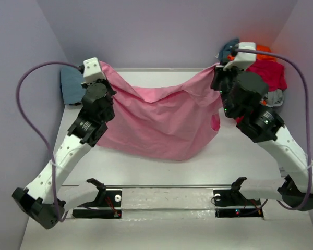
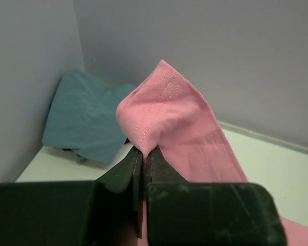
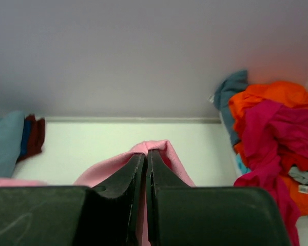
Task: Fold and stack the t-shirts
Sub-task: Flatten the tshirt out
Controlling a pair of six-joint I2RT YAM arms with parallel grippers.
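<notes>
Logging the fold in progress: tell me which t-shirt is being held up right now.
The light pink t-shirt, pinched by the left gripper and right gripper, hanging between them. The teal-blue t-shirt lies far left, the orange and crimson heap far right.

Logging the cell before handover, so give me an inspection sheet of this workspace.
Surface: white table.
Job's things: pink t-shirt strung between both pincers, sagging in the middle; blue t-shirt far left; heap of shirts far right, unfolded.
Clutter: nothing seen.
Pincers: left pincer shut on the pink t-shirt; right pincer likewise.
Cables: purple cables loop beside each arm, off the cloth.
Surroundings: lavender walls.
</notes>
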